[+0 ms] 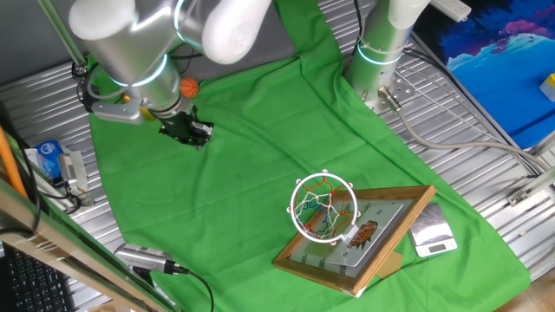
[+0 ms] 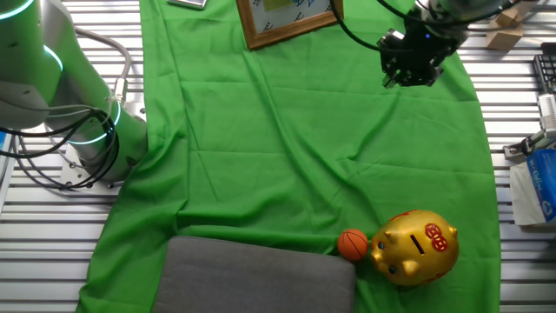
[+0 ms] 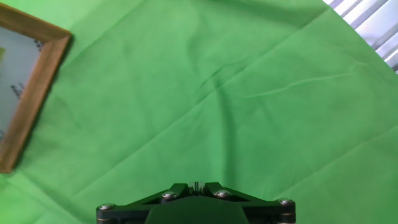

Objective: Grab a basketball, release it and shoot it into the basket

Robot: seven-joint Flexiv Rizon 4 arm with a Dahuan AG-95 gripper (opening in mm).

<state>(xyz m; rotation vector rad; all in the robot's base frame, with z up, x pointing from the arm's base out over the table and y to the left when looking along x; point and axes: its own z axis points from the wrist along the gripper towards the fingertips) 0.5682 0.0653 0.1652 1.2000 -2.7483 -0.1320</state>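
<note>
Pincer (image 2: 408, 68) hangs over bare green cloth (image 2: 287, 156), holding nothing; its opening I cannot tell. Basketball (image 2: 353, 244) lies touching the gold piggy bank (image 2: 415, 246), well apart. Approach step: next, travel there and descend.

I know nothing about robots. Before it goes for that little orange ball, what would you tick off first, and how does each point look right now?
1. Basketball in sight and uncovered: ok; it lies on the green cloth.
2. Room around the ball: not ok; the gold piggy bank sits right against it.
3. Pincer over the ball: not ok; it hangs far away, nearer the backboard.
4. Pincer open and empty: cannot tell; no fingers show in the hand view.
5. Basket unblocked: ok; nothing lies in the ring.
</note>
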